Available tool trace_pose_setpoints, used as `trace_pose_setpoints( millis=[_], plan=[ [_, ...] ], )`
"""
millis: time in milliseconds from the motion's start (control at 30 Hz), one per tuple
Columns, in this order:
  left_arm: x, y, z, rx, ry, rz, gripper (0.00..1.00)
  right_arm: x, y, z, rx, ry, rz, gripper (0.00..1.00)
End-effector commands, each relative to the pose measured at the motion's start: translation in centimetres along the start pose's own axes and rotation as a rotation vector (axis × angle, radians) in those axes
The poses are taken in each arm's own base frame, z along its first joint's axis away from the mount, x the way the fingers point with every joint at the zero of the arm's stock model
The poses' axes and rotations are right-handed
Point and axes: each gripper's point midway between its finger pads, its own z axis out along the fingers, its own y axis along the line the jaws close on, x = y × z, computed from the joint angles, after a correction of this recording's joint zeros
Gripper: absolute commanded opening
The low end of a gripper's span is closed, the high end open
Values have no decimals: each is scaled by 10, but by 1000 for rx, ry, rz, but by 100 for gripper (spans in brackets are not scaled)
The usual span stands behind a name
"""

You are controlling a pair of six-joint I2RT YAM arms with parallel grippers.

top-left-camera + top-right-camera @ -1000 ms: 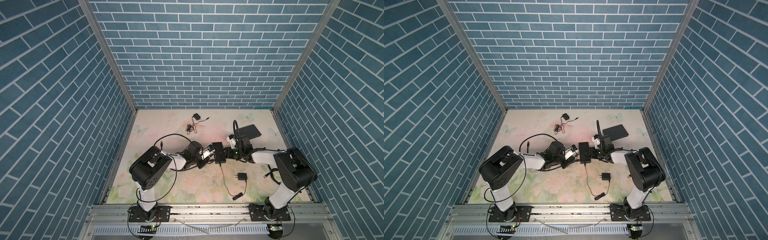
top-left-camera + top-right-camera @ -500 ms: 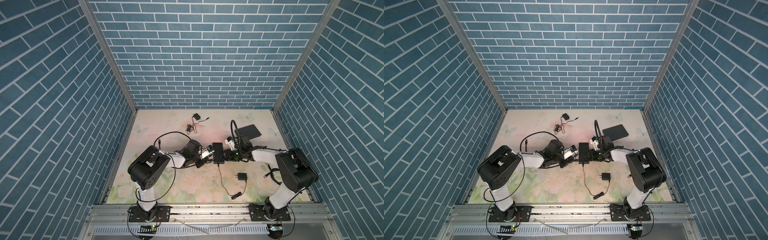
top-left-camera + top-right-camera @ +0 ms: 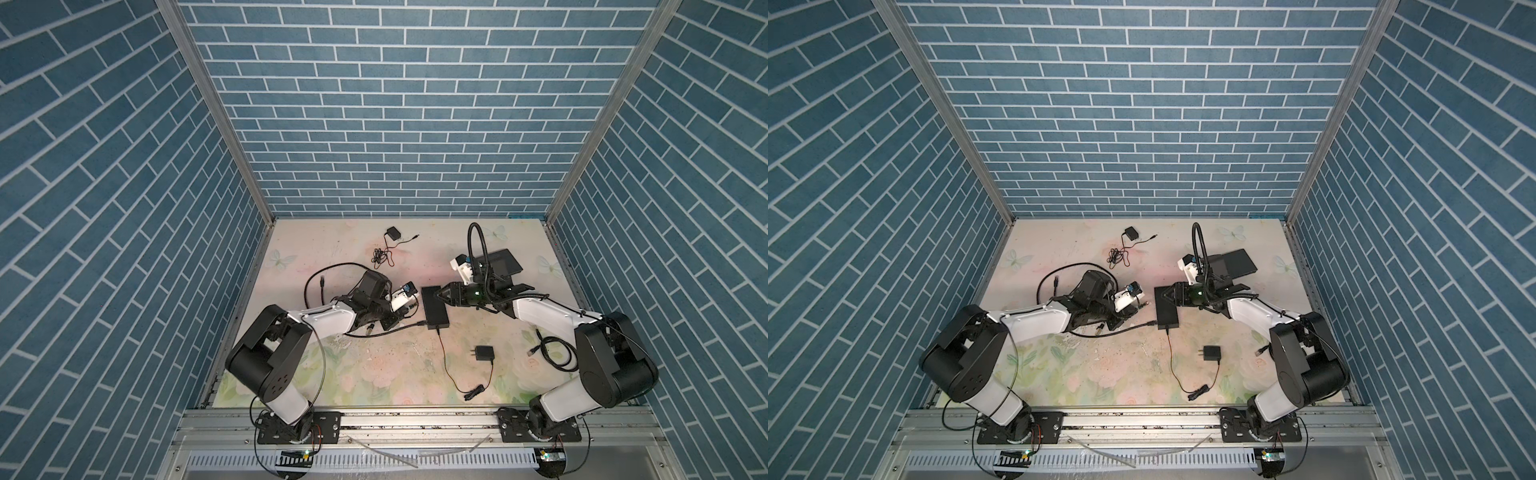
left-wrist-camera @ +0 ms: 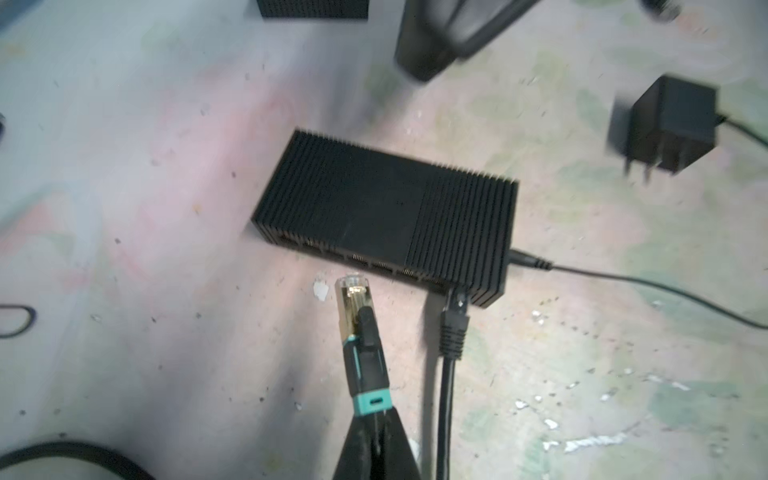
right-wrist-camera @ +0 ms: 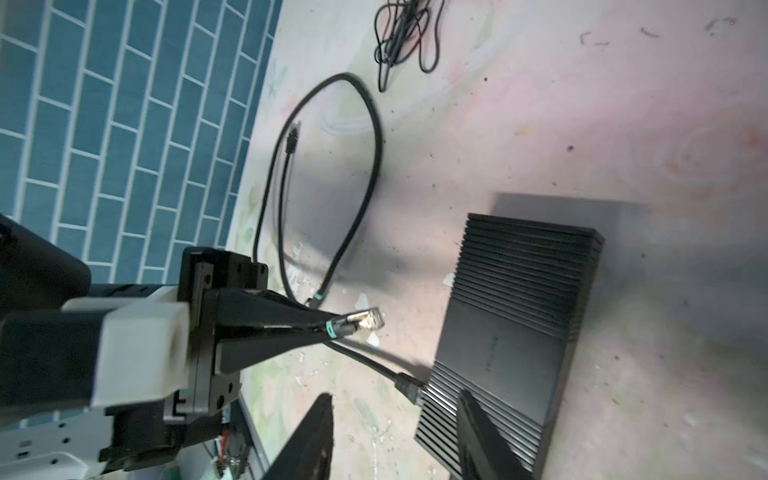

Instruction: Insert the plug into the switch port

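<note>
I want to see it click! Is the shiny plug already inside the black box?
No, the plug in the left tool ends just short of the switch, a gap between them.

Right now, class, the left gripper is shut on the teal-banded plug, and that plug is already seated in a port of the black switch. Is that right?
Not quite. The left gripper is shut on the teal-banded plug, but that plug is not yet seated: the right wrist view shows a clear gap between its tip and the black switch.
</note>
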Motion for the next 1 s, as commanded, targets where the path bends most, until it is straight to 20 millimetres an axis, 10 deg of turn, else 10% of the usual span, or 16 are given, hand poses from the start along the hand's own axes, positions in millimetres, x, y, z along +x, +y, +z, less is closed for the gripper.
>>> trace_pose_setpoints(
  millis=[0,767,967],
  plan=[
    [-25,-13,-14,55,-104,36,0,-13,27,2,-146,-63,72,48],
    [-33,-11,-26,44,-164,20,0,11,39,39,-282,9,138,43],
    [-35,-7,-31,39,-177,15,0,11,41,42,-308,15,146,27]
  ],
)
